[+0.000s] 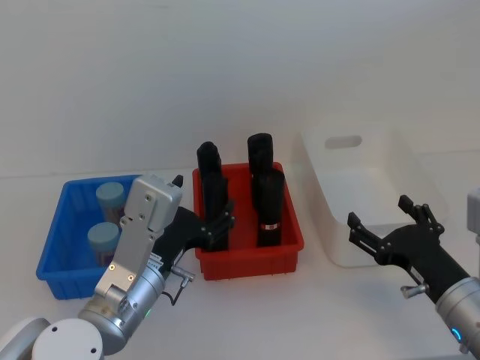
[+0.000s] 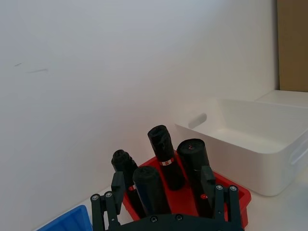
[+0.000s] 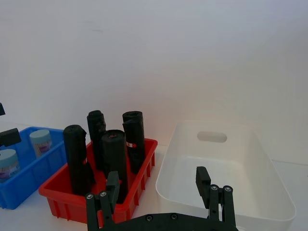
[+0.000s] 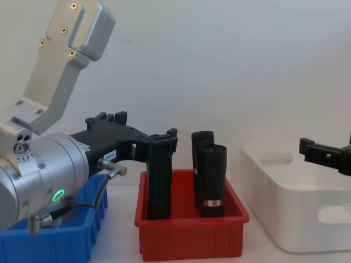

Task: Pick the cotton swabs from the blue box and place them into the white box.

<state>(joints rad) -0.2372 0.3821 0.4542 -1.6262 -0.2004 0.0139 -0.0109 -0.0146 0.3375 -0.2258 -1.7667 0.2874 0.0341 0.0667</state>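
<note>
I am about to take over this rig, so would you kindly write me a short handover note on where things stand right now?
The left gripper is open and empty, between the shallow blue plastic box and the red plastic bin of black cylinders.
The right gripper is open and empty, at the near end of the large white plastic box.
The cotton swabs, two small clear jars with pale blue lids, stand in the blue box, the second jar nearer the robot.
Done: no jar is in the white box yet.
Left: move both jars across.
</note>
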